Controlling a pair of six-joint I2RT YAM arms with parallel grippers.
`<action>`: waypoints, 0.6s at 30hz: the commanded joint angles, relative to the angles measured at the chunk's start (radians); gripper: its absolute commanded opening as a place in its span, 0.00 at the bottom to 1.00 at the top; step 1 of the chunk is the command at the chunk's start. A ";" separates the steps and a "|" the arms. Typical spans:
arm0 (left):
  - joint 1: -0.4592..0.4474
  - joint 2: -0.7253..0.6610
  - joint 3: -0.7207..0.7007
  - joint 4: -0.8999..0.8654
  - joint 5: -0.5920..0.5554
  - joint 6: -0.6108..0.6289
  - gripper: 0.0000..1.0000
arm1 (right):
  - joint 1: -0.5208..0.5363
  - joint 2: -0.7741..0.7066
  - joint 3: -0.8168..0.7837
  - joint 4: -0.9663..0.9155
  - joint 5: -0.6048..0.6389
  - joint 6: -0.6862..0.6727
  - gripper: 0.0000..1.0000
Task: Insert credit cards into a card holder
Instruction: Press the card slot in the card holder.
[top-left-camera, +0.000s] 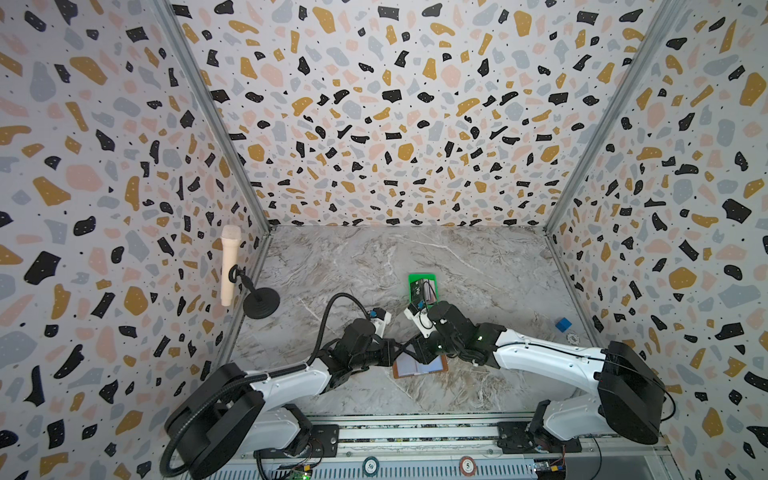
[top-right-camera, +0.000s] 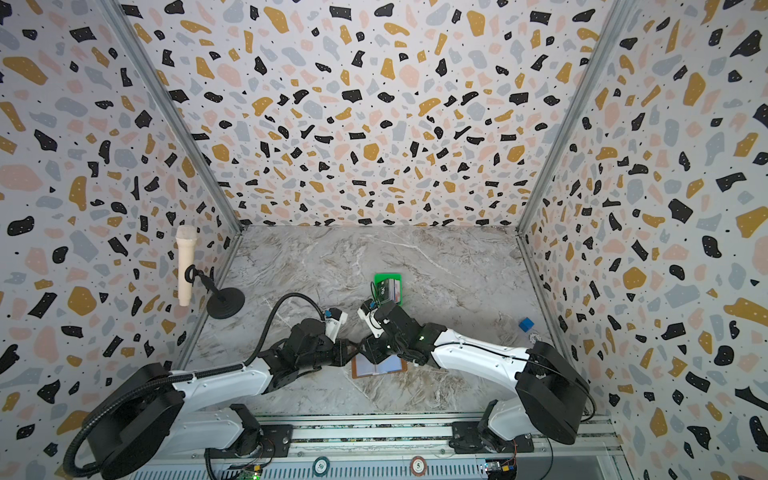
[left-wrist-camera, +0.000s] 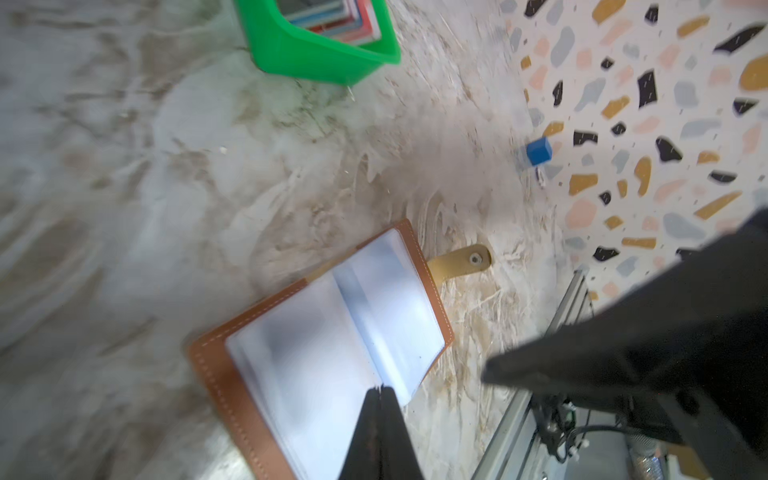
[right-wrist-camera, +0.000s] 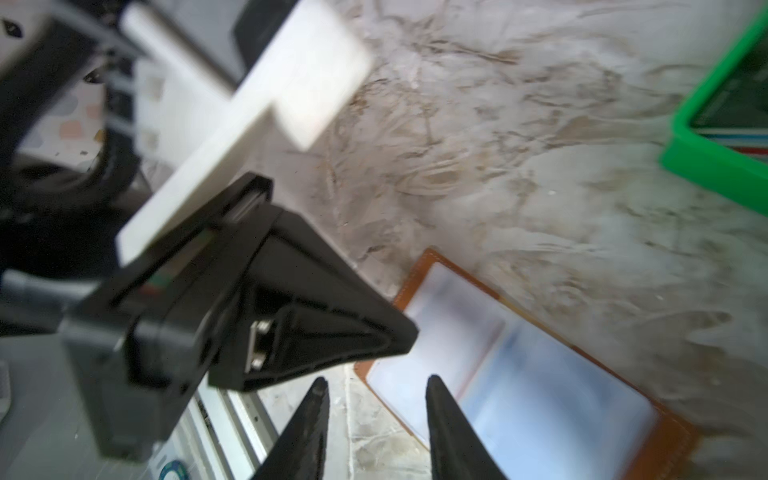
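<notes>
Right fingers (right-wrist-camera: 453, 436) blurred, card holder (top-left-camera: 424, 368) part-hidden

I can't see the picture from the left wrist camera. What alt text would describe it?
An open tan leather card holder with pale clear sleeves lies on a marble table, the left end effector shut over its sleeves. A green plastic tray of coloured cards sits farther off.

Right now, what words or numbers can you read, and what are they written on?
"50": greenish round chip, at the very front.
"5": red round chip beside it.
"Vip", probably, as it is small: dark top credit card in the green tray.
Pale chip near the blue cube: too small to read.
Card holder: no writing seen.
</notes>
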 joint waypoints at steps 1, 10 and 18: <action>-0.031 0.076 0.018 0.039 -0.047 0.008 0.00 | -0.033 0.009 -0.040 -0.036 0.044 0.012 0.39; -0.020 0.174 0.001 0.041 -0.116 0.021 0.00 | -0.076 0.066 -0.145 -0.024 0.122 0.084 0.34; 0.005 0.094 0.009 0.094 -0.046 -0.015 0.00 | -0.074 -0.038 -0.128 -0.019 0.133 0.068 0.37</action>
